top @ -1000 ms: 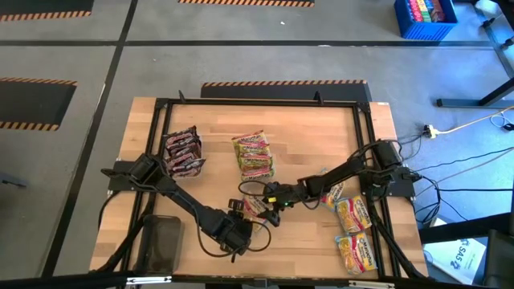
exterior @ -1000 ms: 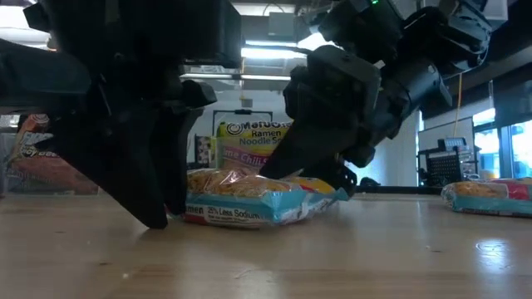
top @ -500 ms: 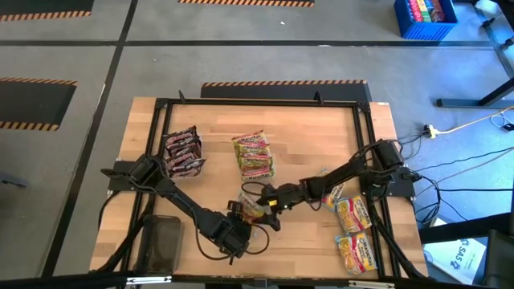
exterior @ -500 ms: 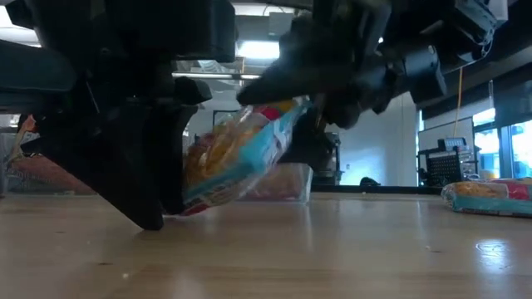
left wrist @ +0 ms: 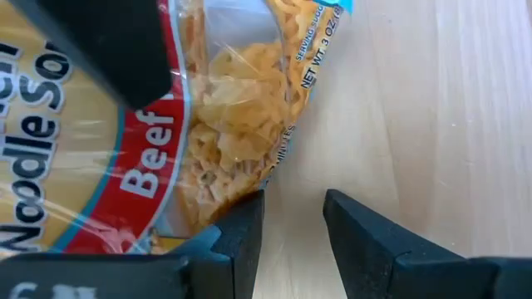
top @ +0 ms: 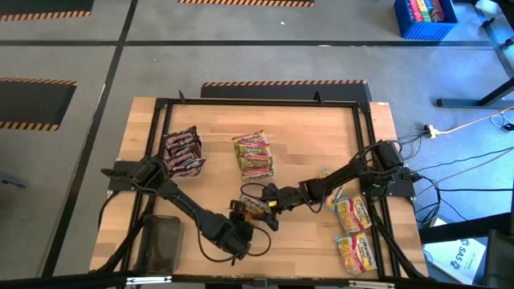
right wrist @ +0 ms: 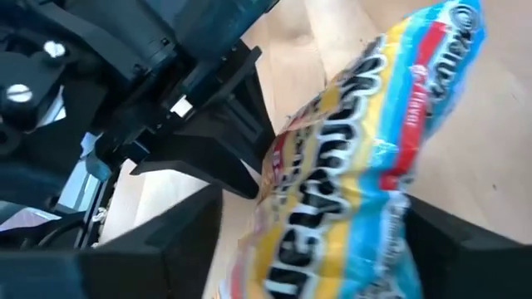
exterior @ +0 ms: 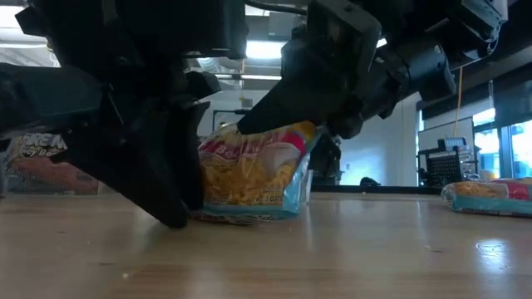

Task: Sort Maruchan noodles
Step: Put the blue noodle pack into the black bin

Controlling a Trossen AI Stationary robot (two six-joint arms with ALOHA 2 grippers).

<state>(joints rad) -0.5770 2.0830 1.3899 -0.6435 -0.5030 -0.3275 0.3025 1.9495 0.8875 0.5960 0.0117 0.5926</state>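
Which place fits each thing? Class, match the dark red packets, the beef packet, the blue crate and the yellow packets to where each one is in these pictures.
Things:
1. dark red packets
2. beef packet
3. blue crate
4. yellow packets

Places:
A. on the floor beyond the table
B. held in the right gripper, standing on its edge on the wood
C. stacked near the table's left side
D. lying along the table's right edge

Pairs: 1-C, 2-B, 3-A, 4-D
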